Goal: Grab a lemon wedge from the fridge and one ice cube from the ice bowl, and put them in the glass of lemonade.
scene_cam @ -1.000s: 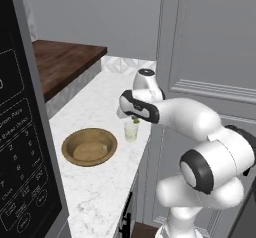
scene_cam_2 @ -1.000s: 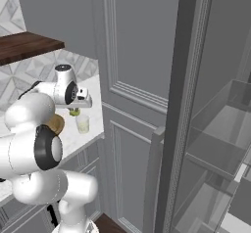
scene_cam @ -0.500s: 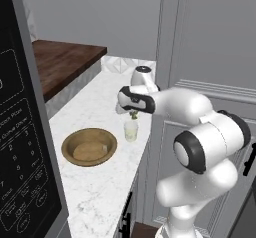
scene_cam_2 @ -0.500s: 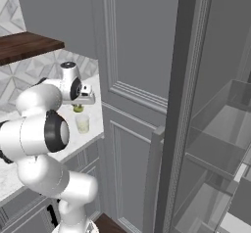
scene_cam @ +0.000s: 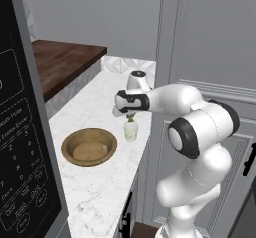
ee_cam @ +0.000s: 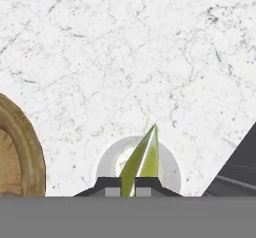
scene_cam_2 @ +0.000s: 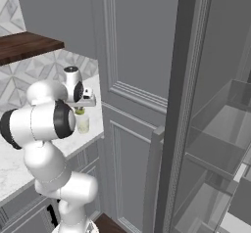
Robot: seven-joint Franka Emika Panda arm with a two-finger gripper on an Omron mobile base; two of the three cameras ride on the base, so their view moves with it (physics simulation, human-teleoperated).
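Since a second ago the arm has swung left and folded closer in, bringing the gripper [scene_cam: 131, 116] from beside the glass of lemonade [scene_cam: 131, 130] to directly over it. The jaws pinch the lemon wedge [ee_cam: 140, 162], whose pointed tip hangs above the glass's round rim in the hand view. The glass stands on the white marble counter [scene_cam: 95, 187] near its right edge, just right of the wooden ice bowl [scene_cam: 89, 146]. In the right base view the fridge [scene_cam_2: 215, 144] stands open at right, glass shelves showing.
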